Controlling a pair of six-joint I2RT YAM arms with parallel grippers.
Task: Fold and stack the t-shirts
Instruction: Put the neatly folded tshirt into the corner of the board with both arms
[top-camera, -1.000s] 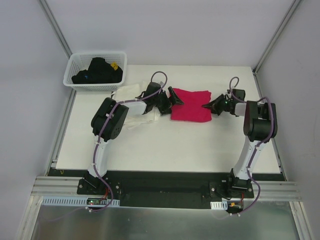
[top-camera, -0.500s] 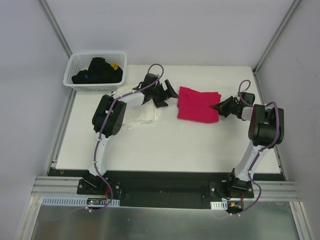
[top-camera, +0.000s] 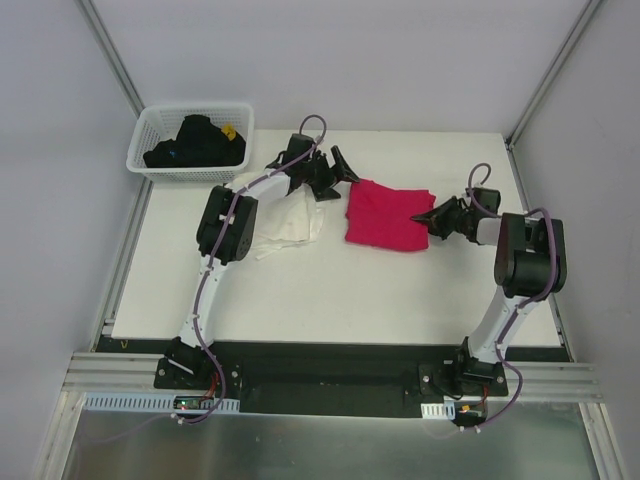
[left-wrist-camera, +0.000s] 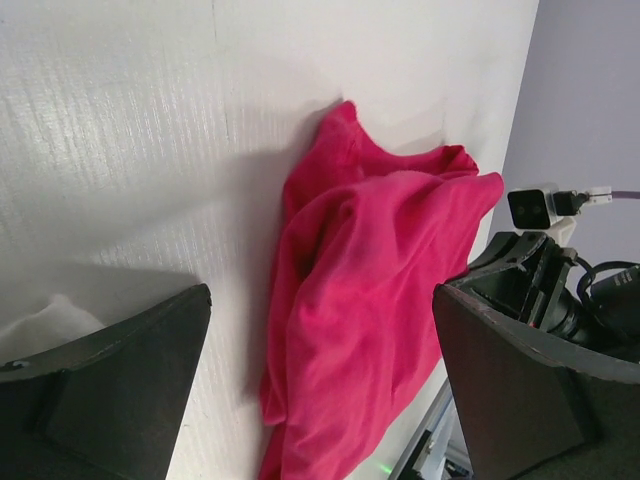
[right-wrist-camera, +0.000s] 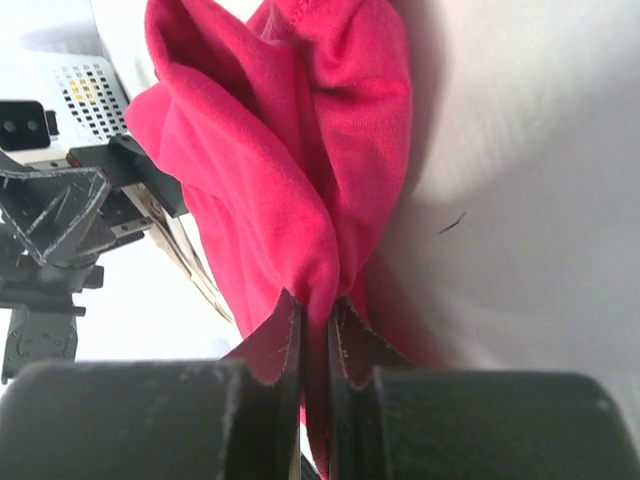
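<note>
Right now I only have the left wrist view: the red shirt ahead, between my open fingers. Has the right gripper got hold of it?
Observer: Yes. The right gripper is shut on a bunched fold at the right edge of the red shirt.
Operator: Where is the other shirt?
Observer: The cream shirt lies flat, loosely folded, to the left of the red one, behind the left gripper and partly under that arm.
Operator: Anything beyond it?
Observer: A white basket holding dark clothes sits at the far left corner.
</note>
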